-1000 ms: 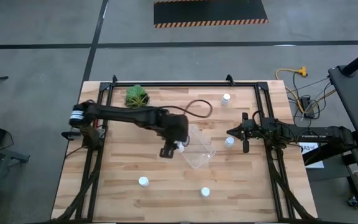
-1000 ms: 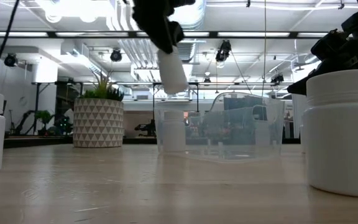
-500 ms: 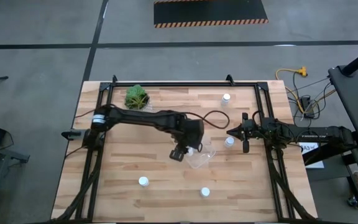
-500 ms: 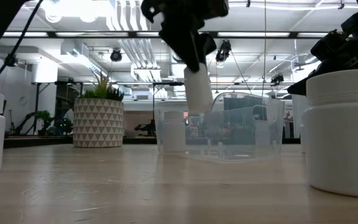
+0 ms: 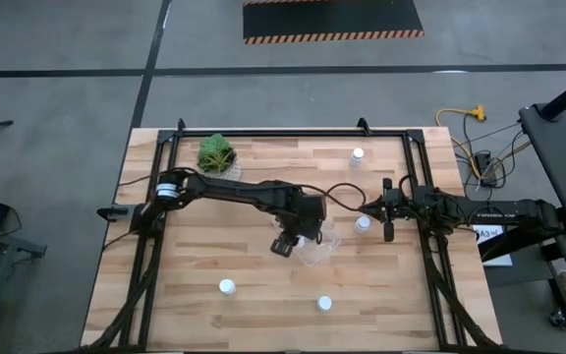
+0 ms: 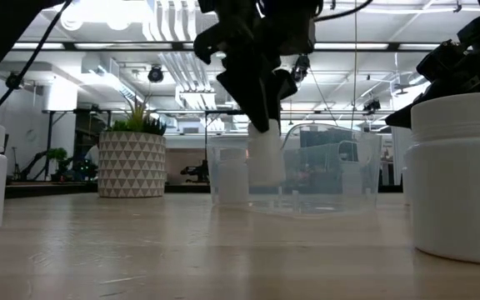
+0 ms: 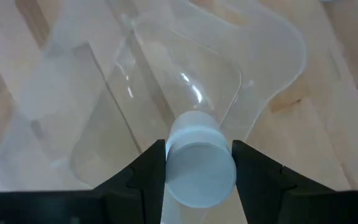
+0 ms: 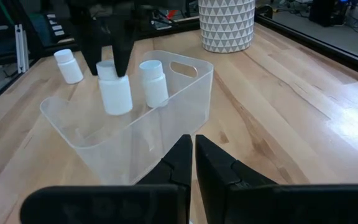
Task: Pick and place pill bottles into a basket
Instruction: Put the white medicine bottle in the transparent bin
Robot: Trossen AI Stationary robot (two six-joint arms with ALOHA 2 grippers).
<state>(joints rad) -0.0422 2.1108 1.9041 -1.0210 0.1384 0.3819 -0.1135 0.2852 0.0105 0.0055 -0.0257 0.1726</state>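
My left gripper point(image 5: 301, 234) is shut on a white pill bottle point(image 6: 265, 158), lowered inside the clear basket point(image 5: 319, 246). The bottle also shows in the left wrist view point(image 7: 201, 165) and the right wrist view point(image 8: 115, 92). A second bottle point(image 8: 154, 81) stands on its base in the basket point(image 8: 166, 106). My right gripper point(image 5: 386, 218) is shut and empty at the table's right side, next to another bottle point(image 5: 363, 224) standing on the table. My left gripper pinches the bottle's capped upper end point(image 7: 199, 155) between its two fingers point(image 7: 146, 169), one on each side. The fingers come from above, pointing down. The bottle hangs slightly tilted, cap up, inside the basket; I cannot tell whether its base touches the basket floor.
Bottles stand on the table at the far right point(image 5: 358, 155), near left point(image 5: 226, 287) and near middle point(image 5: 324, 304). A white patterned pot with a green plant point(image 5: 216, 152) stands at the far left. Black frame rails run along the table's sides.
My left gripper has carried the bottle toward the table's right edge to above the basket, then gone down. The bottle, earlier above the basket's rim, is now down inside the basket. The gripper has stayed shut on it.
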